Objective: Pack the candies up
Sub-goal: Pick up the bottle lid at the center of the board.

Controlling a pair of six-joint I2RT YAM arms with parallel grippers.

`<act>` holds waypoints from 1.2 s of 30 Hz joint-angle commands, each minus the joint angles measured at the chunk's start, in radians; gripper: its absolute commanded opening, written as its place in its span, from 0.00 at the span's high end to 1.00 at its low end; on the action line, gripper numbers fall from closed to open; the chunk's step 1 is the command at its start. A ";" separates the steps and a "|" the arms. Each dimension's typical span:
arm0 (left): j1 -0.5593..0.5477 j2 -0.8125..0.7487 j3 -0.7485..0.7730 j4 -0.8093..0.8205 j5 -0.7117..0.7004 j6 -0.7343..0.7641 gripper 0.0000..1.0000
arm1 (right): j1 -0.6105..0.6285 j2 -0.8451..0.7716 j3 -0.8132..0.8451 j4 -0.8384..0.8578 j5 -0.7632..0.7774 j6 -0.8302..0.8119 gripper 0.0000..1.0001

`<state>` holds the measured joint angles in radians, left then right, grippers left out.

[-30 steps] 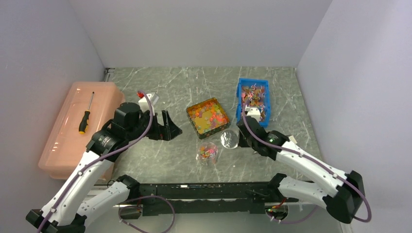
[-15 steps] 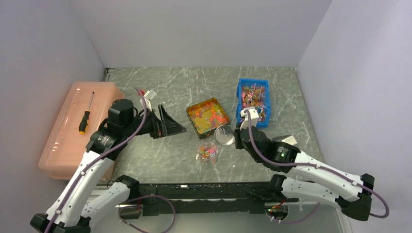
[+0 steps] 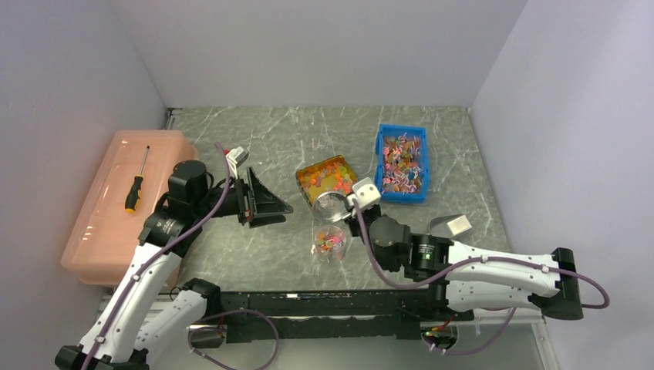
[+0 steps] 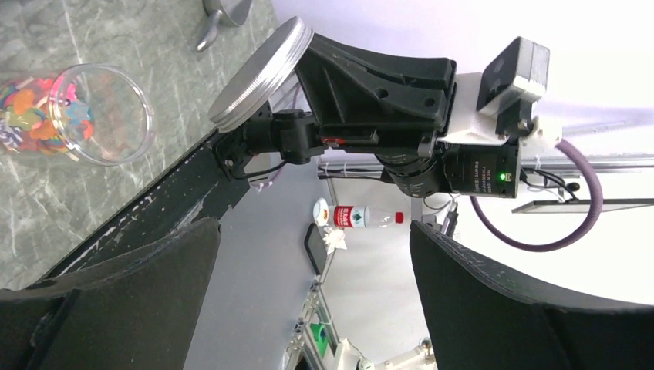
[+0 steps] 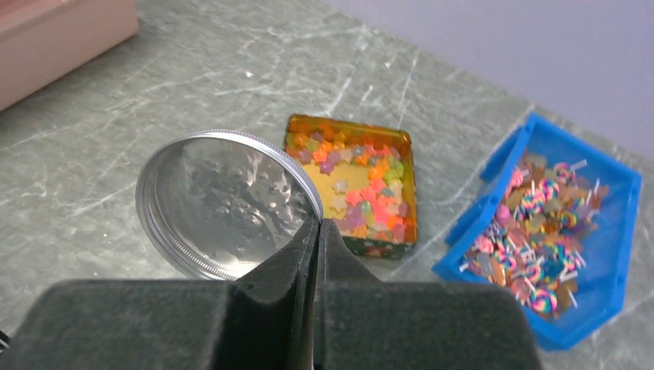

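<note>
Here, tiny glossy candies in orange, yellow, red and green fill a square amber tray at the centre of the top view; more sit in a clear round jar just below. The right gripper pinches a round silver metal lid by its rim at the tray's lower edge. The left gripper, left of centre, has its jaws spread wide.

I see a screwdriver lying on top of a pink storage box at the left of the grey marble table. Far right, a blue bin holds what look like small lollipops.
</note>
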<state>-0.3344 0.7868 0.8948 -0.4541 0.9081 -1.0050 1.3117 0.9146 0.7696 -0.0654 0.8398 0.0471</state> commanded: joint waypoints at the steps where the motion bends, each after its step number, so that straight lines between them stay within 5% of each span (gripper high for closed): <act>1: 0.008 -0.014 0.001 0.081 0.088 -0.034 0.01 | 0.052 0.017 -0.006 0.295 0.022 -0.209 1.00; 7: 0.016 -0.015 -0.004 0.081 0.115 -0.041 0.01 | 0.083 0.015 -0.074 0.562 -0.081 -0.406 1.00; 18: 0.020 -0.006 0.084 -0.039 0.072 0.107 0.01 | 0.095 0.051 0.082 0.383 -0.138 -0.326 1.00; 27: 0.021 -0.034 -0.017 0.267 0.194 -0.163 0.01 | 0.146 0.056 -0.034 0.675 -0.147 -0.576 1.00; 36: 0.023 -0.065 -0.020 0.333 0.234 -0.287 0.00 | 0.147 0.064 -0.087 0.854 -0.236 -0.711 1.00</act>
<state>-0.3176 0.7456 0.8745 -0.2184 1.0916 -1.2087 1.4540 0.9855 0.6910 0.6224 0.6594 -0.5728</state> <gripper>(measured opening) 0.994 0.010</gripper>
